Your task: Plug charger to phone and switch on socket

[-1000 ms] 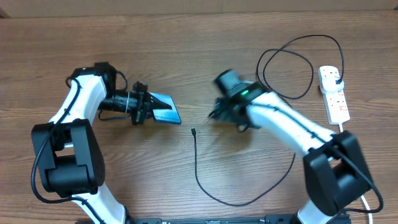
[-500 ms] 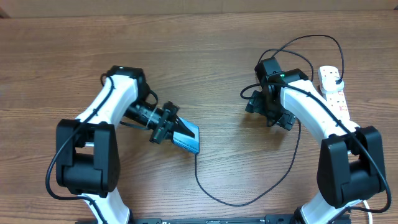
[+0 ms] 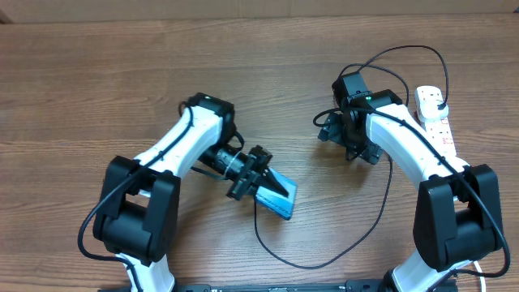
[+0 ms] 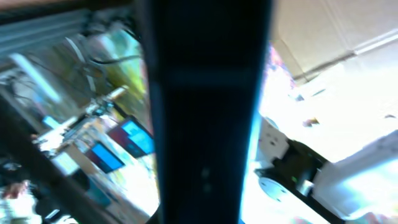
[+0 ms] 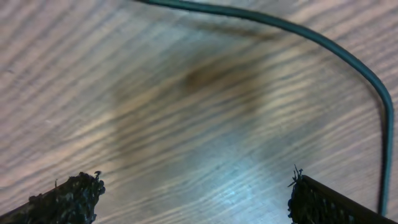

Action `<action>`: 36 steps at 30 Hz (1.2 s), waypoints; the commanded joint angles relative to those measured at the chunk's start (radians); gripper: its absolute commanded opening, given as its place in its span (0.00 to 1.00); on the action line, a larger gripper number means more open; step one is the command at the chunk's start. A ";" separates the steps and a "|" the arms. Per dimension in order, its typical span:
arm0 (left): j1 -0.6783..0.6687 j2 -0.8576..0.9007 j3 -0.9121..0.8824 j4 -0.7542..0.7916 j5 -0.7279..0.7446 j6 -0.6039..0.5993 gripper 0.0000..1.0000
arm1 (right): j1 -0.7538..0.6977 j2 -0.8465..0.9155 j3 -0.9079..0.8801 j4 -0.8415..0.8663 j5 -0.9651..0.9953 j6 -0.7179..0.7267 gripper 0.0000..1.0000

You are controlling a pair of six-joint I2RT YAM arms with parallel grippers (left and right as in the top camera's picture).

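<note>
The wooden table [image 3: 122, 73] lies beneath both arms. The socket [image 3: 434, 122] sits well apart from the right gripper [image 3: 345, 142], on its right, and that gripper's jaws are spread wide and empty. The left gripper [image 3: 263, 180] is clenched on the tilted phone [image 3: 280, 198]. The charger [image 5: 323, 40] curves near the right gripper's fingertips.

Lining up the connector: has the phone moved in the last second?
Yes. The phone, held by the left end effector, shifted right and down-frame, toward the socket.
</note>
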State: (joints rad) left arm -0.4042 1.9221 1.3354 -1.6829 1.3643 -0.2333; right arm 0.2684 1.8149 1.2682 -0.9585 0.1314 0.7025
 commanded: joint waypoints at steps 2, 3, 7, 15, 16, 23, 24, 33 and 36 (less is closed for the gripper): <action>-0.010 -0.037 0.008 0.001 0.144 -0.060 0.04 | -0.002 -0.032 0.001 0.027 -0.001 0.005 1.00; -0.010 -0.037 0.008 0.001 0.144 -0.060 0.04 | -0.002 -0.032 0.001 0.032 -0.001 0.005 1.00; -0.010 -0.037 0.008 0.000 0.145 -0.064 0.04 | -0.002 -0.032 0.001 0.038 -0.001 0.005 1.00; -0.010 -0.037 0.008 0.000 0.127 -0.071 0.04 | -0.002 -0.032 0.001 0.039 -0.001 0.005 1.00; -0.010 -0.037 0.008 0.001 0.125 -0.071 0.04 | -0.002 -0.032 0.001 0.038 -0.001 0.005 1.00; -0.011 -0.037 0.008 0.002 0.125 -0.113 0.04 | -0.002 -0.032 0.001 0.038 -0.001 0.005 1.00; -0.011 -0.037 0.008 0.007 0.124 -0.113 0.04 | -0.002 -0.032 0.001 0.038 -0.001 0.005 1.00; -0.011 -0.037 0.008 0.085 0.114 -0.153 0.04 | -0.002 -0.032 0.001 0.038 -0.001 0.005 1.00; -0.011 -0.037 0.008 0.137 0.109 -0.222 0.04 | -0.002 -0.032 0.001 0.038 -0.001 0.005 1.00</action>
State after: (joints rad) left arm -0.4149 1.9221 1.3354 -1.5665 1.4540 -0.3813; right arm 0.2684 1.8149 1.2682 -0.9257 0.1307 0.7029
